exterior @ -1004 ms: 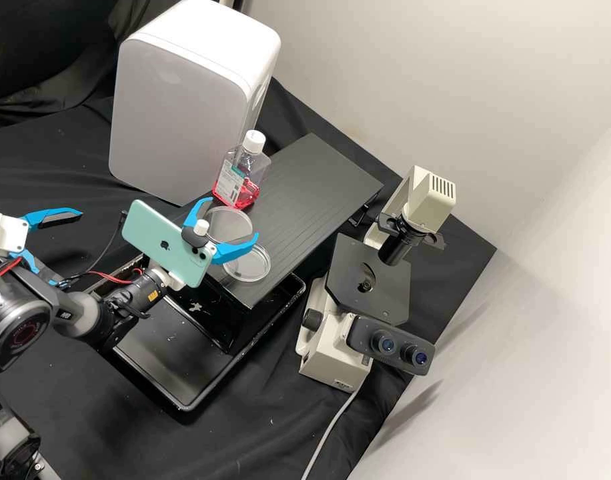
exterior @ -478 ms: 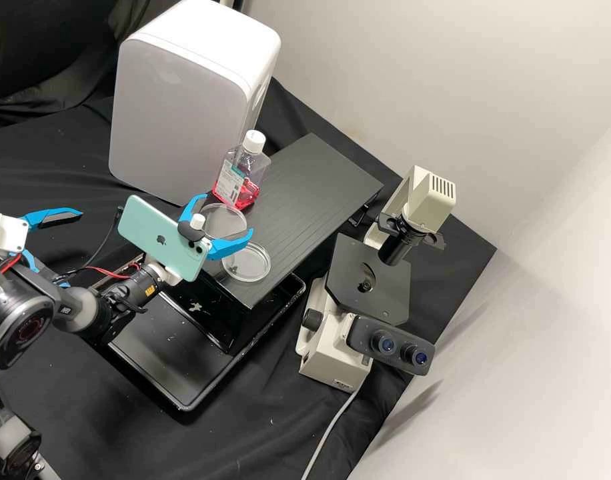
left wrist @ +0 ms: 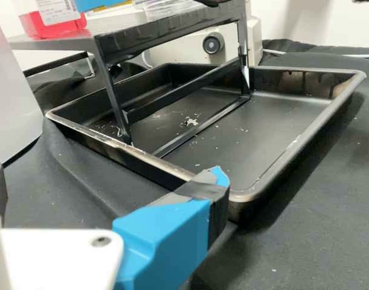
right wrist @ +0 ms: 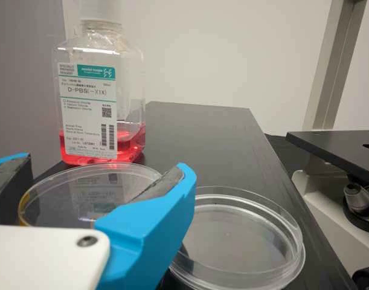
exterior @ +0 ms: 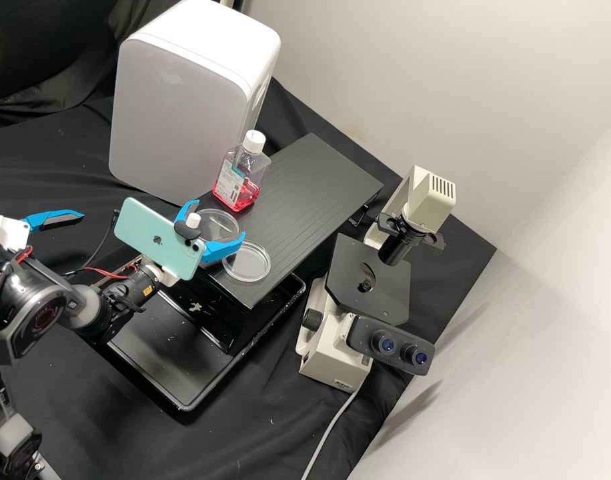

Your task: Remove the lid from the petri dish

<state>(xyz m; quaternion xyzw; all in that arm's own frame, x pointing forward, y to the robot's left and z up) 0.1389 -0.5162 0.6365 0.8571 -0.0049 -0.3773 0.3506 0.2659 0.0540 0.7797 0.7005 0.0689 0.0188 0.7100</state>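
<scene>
Holding the lid: the right gripper (exterior: 211,235) is squeezing the clear petri dish lid (exterior: 217,222) between its two blue fingers. It is doing this over the end of the black shelf (exterior: 312,183) that is nearest the arm.
Lid: it is lying flat in the fingers. It is off the dish and just beside it, above the black shelf.
Petri dish: the open dish (exterior: 247,261) is sitting on the black shelf, close to the shelf's edge.
Left gripper: the left gripper (left wrist: 105,175) is hanging well away from the black shelf. Its fingers are spreading wide apart with nothing between them.
Bottle: a bottle of pink liquid (exterior: 242,172) with a white cap is standing upright on the black shelf, behind the lid.
Tray: a black tray (exterior: 185,393) is lying under the black shelf, and the shelf's legs are standing in it.
White box: a big white box (exterior: 185,87) is standing just behind the black shelf, near the bottle.
Microscope: a microscope (exterior: 379,287) is standing beside the black shelf, on the side away from the arms.
Phone: a green phone (exterior: 155,237) is sitting on the right arm, just behind the gripper.
</scene>
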